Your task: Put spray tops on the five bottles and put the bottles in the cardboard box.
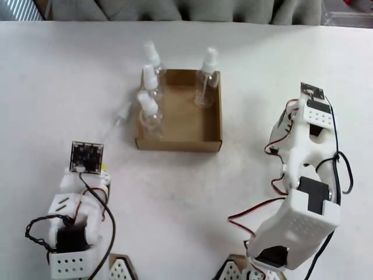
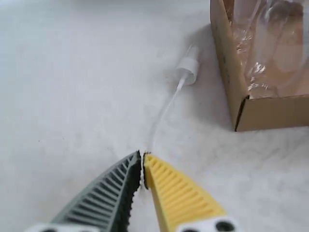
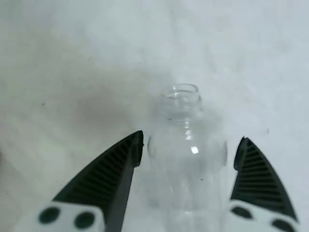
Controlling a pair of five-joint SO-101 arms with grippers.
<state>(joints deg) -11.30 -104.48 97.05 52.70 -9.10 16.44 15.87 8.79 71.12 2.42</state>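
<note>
The left tool (image 2: 143, 163), with one grey and one yellow ribbed finger, is fully closed. Its tips meet and it has hold of nothing. It is positioned close to the white worktop (image 1: 52, 76), near and left of the square brown cardboard box (image 1: 210, 143).

A loose white spray top with a thin clear dip tube (image 2: 186, 71) lies on the worktop just left of the box. The end of the tube is just beside the closed tips.

The right tool (image 3: 189, 140), with black ribbed fingers, is spread wide at the right side of the worktop. A clear plastic bottle without a top (image 3: 186, 159) sits between its fingers and is not clamped.

Four clear bottles with white spray tops stand upright at the box: three along its left wall (image 1: 150, 108) and one in its far right corner (image 1: 207, 76). Whether the farthest of the three is inside the box cannot be told.
</note>
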